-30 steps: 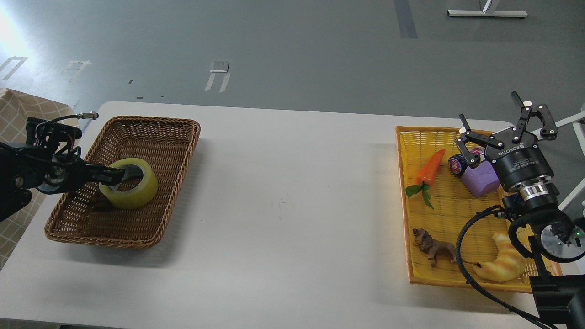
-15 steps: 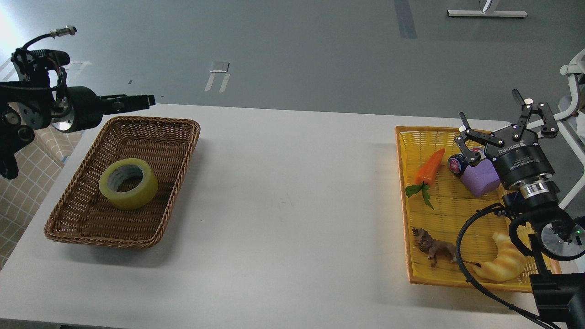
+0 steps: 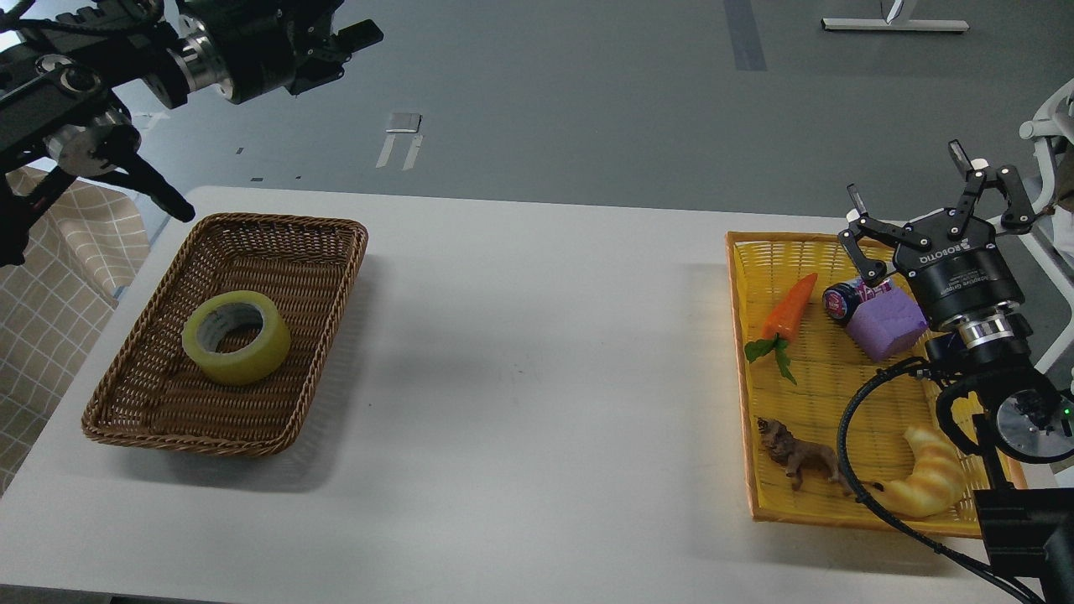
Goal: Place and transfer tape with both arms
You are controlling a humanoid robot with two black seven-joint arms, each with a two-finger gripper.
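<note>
The yellow tape roll (image 3: 262, 352) lies flat in the brown wicker basket (image 3: 336, 228) at the table's left, with nothing touching it. My left gripper (image 3: 340, 44) is high above the table's far left edge, well clear of the basket and empty. It is dark and its fingers cannot be told apart. My right gripper (image 3: 927, 197) is open and empty, fingers spread, above the back of the yellow tray (image 3: 738, 335) at the right.
The yellow tray holds a carrot toy (image 3: 789, 312), a purple block (image 3: 888, 325), a small round tin (image 3: 839, 300), a lion figure (image 3: 797, 457) and a croissant toy (image 3: 927, 485). A checked cloth (image 3: 50, 294) hangs left of the table. My right arm's cable (image 3: 847, 453) loops over the tray.
My left gripper let go of the tape, rose out of the basket and swung up and to the right. My right gripper lifted slightly. The tape stayed in place.
</note>
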